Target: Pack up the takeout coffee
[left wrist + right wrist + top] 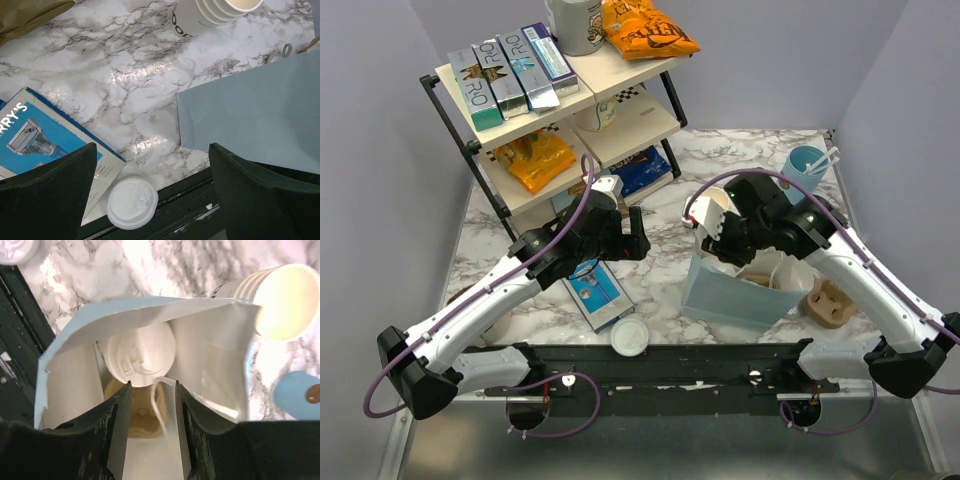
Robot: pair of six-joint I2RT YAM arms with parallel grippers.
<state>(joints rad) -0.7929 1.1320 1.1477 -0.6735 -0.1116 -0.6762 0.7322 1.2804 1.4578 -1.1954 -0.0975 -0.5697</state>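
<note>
Inside the bag (65, 335), takeout coffee (137, 357) lies beyond right fingers (111, 440).

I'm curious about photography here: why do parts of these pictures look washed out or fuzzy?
Right wrist view: the cup stack is blown out white, and the lidded cup inside the bag looks soft. Left wrist view: a glare streak crosses the marble. Top view: evenly lit, sharp.
</note>
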